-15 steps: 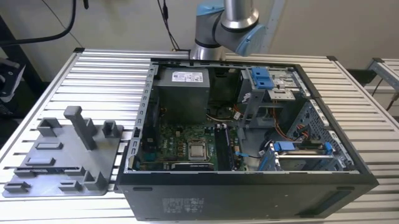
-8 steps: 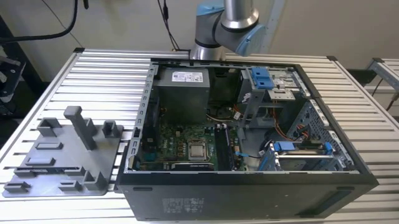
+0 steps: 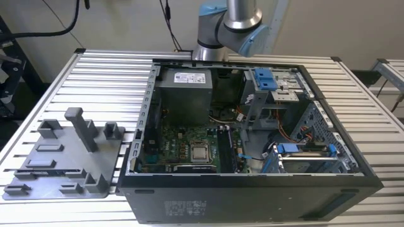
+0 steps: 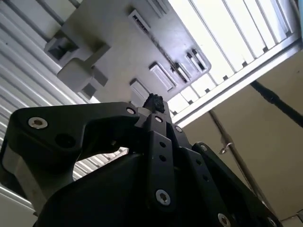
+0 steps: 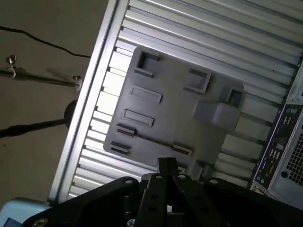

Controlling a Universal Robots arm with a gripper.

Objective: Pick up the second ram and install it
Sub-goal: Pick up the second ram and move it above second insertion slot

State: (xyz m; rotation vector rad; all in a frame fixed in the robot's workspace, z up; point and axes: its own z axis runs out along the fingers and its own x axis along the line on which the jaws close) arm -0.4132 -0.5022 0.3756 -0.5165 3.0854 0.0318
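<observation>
My black pincer [image 5: 166,164] looks pinched together, gripping nothing, hanging over the grey plastic tray [image 5: 175,106]. Below, just ahead of my tips, there's the second ram [image 5: 152,141], a thin dark stick standing on edge between two tray holders, long axis crosswise to me. Only its top edge shows; chips and label I can't make out.

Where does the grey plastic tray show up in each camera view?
Exterior view: grey tray on the slatted table, at the exterior view's left of the computer case.
Second wrist view: tray lying on the slats.
First wrist view: tray between table edge and case.
Shared landmark: the tray's tallest block.
</observation>
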